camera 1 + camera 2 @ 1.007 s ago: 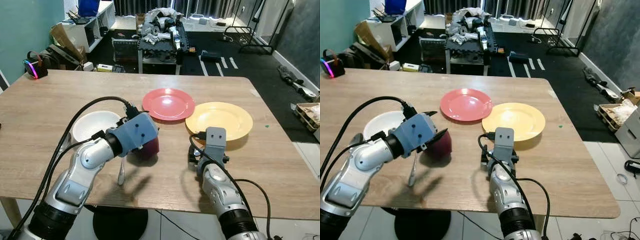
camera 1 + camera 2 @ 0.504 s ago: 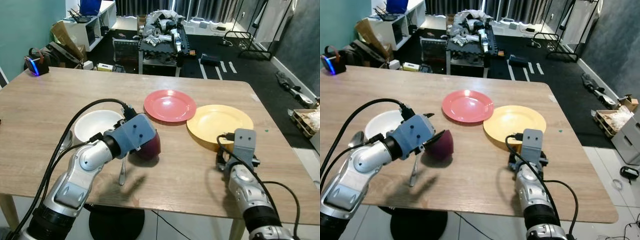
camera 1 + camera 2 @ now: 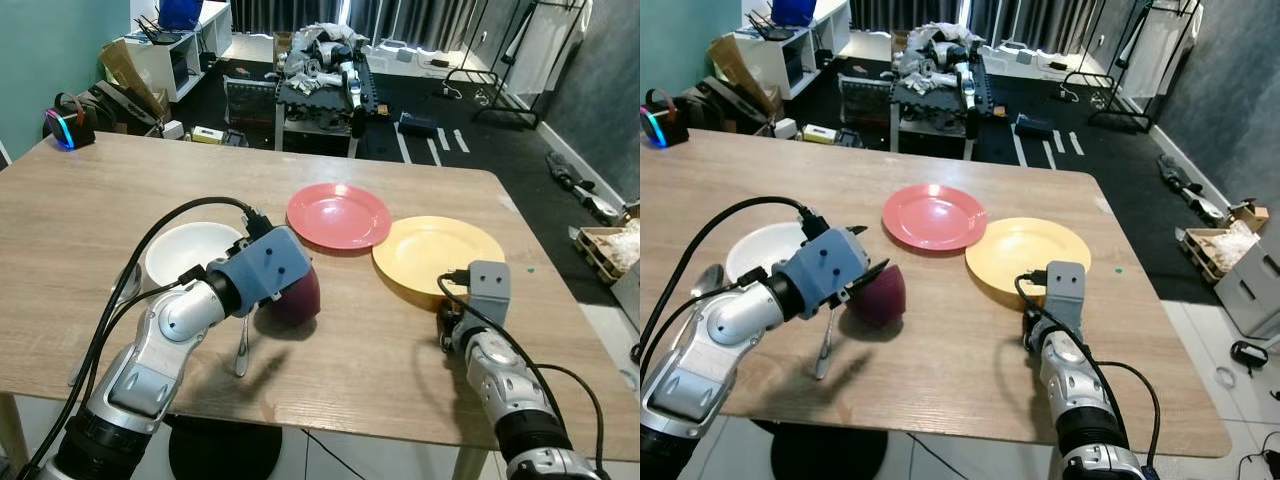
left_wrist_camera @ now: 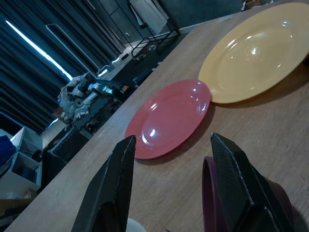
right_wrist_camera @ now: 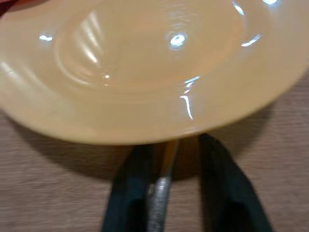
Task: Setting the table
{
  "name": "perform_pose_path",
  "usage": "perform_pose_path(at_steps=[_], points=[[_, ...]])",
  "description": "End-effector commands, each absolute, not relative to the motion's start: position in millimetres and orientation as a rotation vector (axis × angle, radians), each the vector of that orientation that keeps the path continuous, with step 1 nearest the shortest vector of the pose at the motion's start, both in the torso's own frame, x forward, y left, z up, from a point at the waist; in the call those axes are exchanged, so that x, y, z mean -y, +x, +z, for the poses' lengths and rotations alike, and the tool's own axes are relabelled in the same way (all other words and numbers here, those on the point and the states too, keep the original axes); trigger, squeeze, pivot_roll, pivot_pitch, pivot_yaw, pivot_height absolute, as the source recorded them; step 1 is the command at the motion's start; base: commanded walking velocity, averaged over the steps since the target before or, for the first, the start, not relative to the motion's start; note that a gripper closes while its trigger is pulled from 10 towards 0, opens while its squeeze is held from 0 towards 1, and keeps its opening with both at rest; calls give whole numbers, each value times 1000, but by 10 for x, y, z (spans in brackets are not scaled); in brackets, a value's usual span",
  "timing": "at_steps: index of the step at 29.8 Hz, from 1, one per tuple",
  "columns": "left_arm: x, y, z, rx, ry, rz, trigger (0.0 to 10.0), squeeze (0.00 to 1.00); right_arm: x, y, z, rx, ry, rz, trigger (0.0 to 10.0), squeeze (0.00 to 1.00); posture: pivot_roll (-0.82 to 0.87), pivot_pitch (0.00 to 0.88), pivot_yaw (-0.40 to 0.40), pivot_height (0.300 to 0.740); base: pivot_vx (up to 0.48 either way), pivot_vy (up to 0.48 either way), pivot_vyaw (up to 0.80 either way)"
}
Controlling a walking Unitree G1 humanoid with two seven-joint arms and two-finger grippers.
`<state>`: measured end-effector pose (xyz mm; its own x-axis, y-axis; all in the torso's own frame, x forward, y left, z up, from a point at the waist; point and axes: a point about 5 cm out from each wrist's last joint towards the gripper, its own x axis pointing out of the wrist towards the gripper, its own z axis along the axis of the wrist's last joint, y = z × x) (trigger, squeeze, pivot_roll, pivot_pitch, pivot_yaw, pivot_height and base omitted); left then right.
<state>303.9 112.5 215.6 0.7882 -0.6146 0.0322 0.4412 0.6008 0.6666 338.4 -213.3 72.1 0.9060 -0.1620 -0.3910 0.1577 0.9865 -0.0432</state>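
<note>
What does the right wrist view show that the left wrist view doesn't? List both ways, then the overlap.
Right wrist, not left wrist: a slim utensil at the right claw, reaching the rim of the yellow plate. Left wrist, not right wrist: the red plate, the maroon bowl by the open left claw, the dark room behind. Both: the yellow plate on the wooden table.

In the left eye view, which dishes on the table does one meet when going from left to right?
white bowl → maroon bowl → red plate → yellow plate
</note>
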Motion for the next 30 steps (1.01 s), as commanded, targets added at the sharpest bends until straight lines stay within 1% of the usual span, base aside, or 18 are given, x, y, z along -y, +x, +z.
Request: perform_pose_path(at_steps=[1,8,11,13,14,15,16,17,18,19,20,21,22,25,27,29,30], points=[[-1135,3039,2144,260,693,-608,10000,0,2142,2950,70,-762,12,-171,0,0,22,32,22,740,0,0,0],[-1152,3050,2148,260,698,-599,10000,0,2239,2973,128,-735,83,-205,0,0,21,31,25,740,0,0,0],[-1151,3052,2148,261,698,-597,10000,0,2275,3025,223,-659,181,-228,0,0,19,31,26,740,0,0,0],[-1151,3052,2148,261,698,-597,10000,0,2275,3025,223,-659,181,-228,0,0,19,31,26,740,0,0,0],[-1152,3054,2148,261,697,-595,10000,0,2274,3070,302,-606,208,-216,0,0,20,31,27,740,0,0,0],[-1152,3054,2148,261,697,-595,10000,0,2274,3070,302,-606,208,-216,0,0,20,31,27,740,0,0,0],[-1159,3061,2151,261,695,-587,10000,0,2284,3175,532,-476,238,-194,0,0,14,28,32,740,0,0,0],[-1159,3061,2151,261,695,-587,10000,0,2284,3175,532,-476,238,-194,0,0,14,28,32,740,0,0,0],[-1165,3067,2153,261,694,-581,10000,0,2298,3253,778,-351,248,-168,0,0,10,27,36,740,0,0,0],[-1165,3067,2153,261,694,-581,10000,0,2298,3253,778,-351,248,-168,0,0,10,27,36,740,0,0,0],[-1167,3075,2154,262,695,-578,10000,0,2310,3302,1038,-229,235,-138,5647,0,2,24,40,740,0,0,0],[-1167,3075,2154,262,695,-578,10000,0,2310,3302,1038,-229,235,-138,5647,0,2,24,40,740,0,0,0],[-1164,3083,2156,263,695,-577,10000,0,2317,3321,1247,-137,200,-114,10000,0,2,24,40,740,0,0,0],[-1149,3103,2159,268,699,-579,10000,0,2315,3323,1575,13,69,-91,10000,0,-6,17,46,740,0,0,0],[-1149,3103,2159,268,699,-579,10000,0,2315,3323,1575,13,69,-91,10000,0,-6,17,46,740,0,0,0],[-1142,3111,2162,270,700,-581,10000,0,2305,3316,1736,97,11,-97,10000,0,-7,11,49,740,0,0,0],[-1142,3111,2162,270,700,-581,10000,0,2305,3316,1736,97,11,-97,10000,0,-7,11,49,740,0,0,0]])
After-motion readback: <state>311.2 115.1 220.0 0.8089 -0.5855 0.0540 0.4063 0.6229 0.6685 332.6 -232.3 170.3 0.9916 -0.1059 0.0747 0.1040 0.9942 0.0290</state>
